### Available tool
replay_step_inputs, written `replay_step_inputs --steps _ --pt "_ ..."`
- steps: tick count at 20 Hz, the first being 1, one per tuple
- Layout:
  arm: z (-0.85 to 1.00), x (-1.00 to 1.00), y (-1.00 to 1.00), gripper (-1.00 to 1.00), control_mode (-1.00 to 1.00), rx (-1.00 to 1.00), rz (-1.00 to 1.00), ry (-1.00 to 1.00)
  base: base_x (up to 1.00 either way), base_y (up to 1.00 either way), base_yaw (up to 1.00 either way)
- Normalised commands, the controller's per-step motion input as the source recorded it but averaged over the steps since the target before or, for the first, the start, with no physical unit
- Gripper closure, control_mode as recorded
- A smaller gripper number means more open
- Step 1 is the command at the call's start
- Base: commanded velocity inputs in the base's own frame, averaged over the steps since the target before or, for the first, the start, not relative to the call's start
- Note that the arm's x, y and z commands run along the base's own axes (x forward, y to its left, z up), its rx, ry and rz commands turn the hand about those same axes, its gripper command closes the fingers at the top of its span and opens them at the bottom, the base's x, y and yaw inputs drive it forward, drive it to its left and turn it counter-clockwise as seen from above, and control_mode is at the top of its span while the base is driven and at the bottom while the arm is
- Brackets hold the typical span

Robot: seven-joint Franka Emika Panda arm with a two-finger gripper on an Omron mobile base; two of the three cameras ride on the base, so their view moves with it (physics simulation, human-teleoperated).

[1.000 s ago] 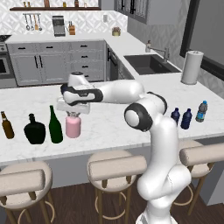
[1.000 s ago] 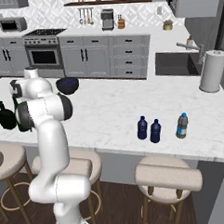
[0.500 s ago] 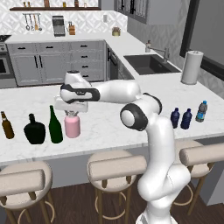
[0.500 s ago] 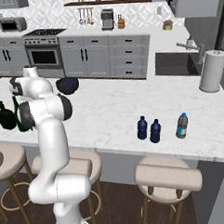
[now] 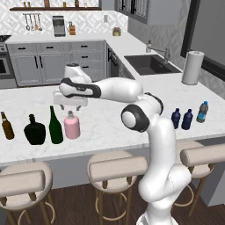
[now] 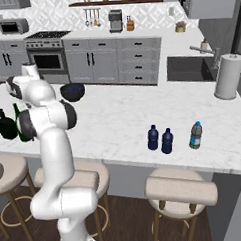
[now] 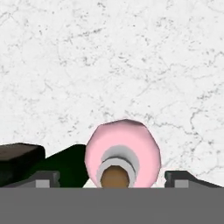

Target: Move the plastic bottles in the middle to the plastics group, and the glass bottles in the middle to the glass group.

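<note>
Pink bottle upright on the marble surface, neck up, just right of the green wine bottle (also upright), open pincer hanging above it, tips spread either side.

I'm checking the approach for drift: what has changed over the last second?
The end effector has risen slightly and now hangs just above the pink bottle, its fingertips apart on either side of the cap. The pink bottle was released. The green bottle, black bottle, brown bottle and the plastics group stayed put.
</note>
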Motion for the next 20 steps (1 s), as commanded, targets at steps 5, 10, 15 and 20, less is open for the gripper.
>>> replay_step_inputs --steps 5,10,15,20 --pt "0.39 -0.19 -0.73 -1.00 -1.00 0.03 0.04 -0.14 0.00 0.00 0.00" --pt "-0.02 -0.54 -1.00 -1.00 -1.00 -0.02 0.06 -0.08 0.00 0.00 0.00" --pt "-0.09 -0.78 -0.86 -1.00 -1.00 -0.01 0.17 -0.13 0.00 0.00 0.00" --pt "0.12 -0.99 -0.52 -1.00 -1.00 0.00 0.19 -0.02 0.00 0.00 0.00"
